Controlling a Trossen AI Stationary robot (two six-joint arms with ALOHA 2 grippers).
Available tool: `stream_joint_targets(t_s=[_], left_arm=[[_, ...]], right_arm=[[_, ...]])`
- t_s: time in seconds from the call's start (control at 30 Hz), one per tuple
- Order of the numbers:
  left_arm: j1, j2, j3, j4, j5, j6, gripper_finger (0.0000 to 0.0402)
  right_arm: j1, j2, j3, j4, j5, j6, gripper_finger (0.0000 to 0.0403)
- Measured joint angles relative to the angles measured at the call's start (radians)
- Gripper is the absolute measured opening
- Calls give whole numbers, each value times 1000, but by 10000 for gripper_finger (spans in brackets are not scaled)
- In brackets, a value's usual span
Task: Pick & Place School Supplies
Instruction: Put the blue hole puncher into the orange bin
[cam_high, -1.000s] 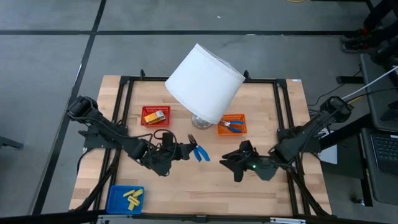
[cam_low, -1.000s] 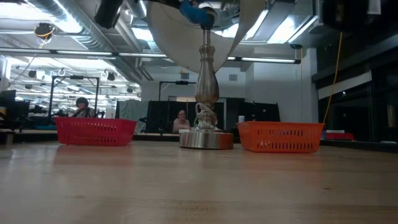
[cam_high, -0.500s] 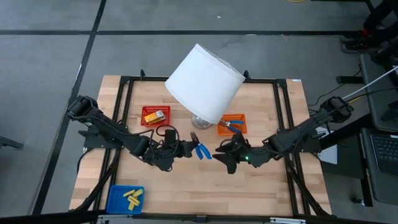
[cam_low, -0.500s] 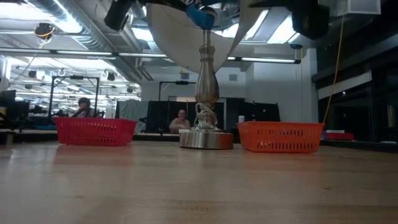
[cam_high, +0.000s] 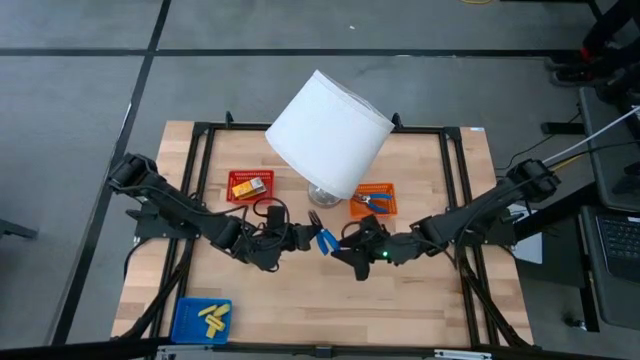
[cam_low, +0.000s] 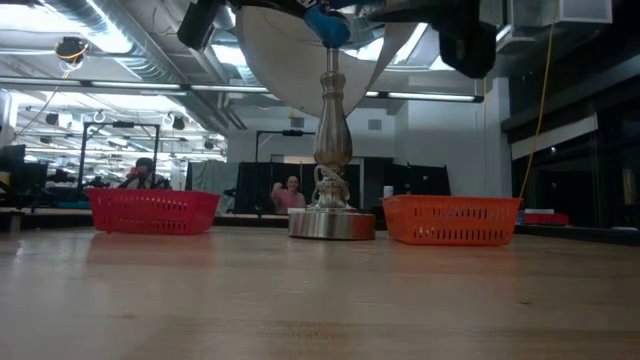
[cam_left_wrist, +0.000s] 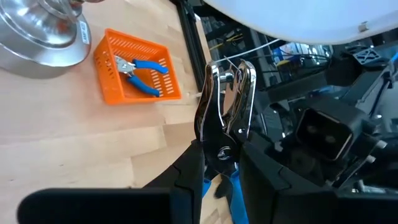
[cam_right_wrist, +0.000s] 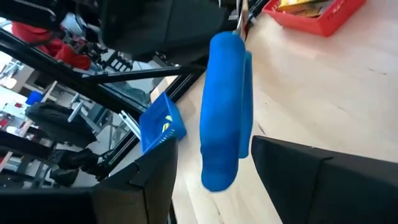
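My left gripper (cam_high: 303, 237) is shut on a pair of blue-handled metal pliers (cam_high: 322, 241), held in the air over the table's middle, in front of the lamp base. Their blue handles (cam_right_wrist: 225, 99) point toward my right gripper (cam_high: 345, 247). It is open, with one finger on either side of the handles' free end and a gap showing on both sides. A second pair of blue-handled pliers (cam_high: 371, 202) lies in the orange basket. Yellow-orange packets (cam_high: 248, 187) lie in the red basket, and yellow sticks (cam_high: 211, 317) in the blue tray. My left gripper pinches the pliers between its two fingers at the joint (cam_left_wrist: 219, 157), where the metal head meets the blue handles. It comes roughly level from the table's left side. The shiny metal jaws (cam_left_wrist: 225, 99) stick out past the fingers, and the pliers are lifted clear of the table.
A lamp with a big tilted white shade (cam_high: 328, 132) stands on a metal base (cam_low: 331, 222) at mid-table. The red basket (cam_high: 231, 190) sits to its left, the orange basket (cam_high: 388, 208) to its right. The blue tray (cam_high: 186, 322) lies at the near left corner. People show in the room behind.
My right gripper has travelled toward the table's left, from the right of centre up to the pliers, and now straddles their blue handles. My left gripper has kept its hold on the pliers near the same spot.
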Motion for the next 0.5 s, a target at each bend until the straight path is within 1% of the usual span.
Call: stream_joint_targets(t_s=[0.17, 0.27, 0.37, 0.5], left_arm=[[5, 0, 0, 21, 14, 19, 70], [5, 0, 1, 25, 14, 21, 70], [4, 0, 1, 25, 14, 21, 70], [-5, 0, 1, 24, 7, 21, 70]], right_arm=[[-12, 48, 50, -6, -11, -33, 210], [-23, 66, 77, -8, -15, -49, 202], [-27, 73, 93, -22, -10, -53, 179], [-26, 73, 96, -33, -11, -69, 124]])
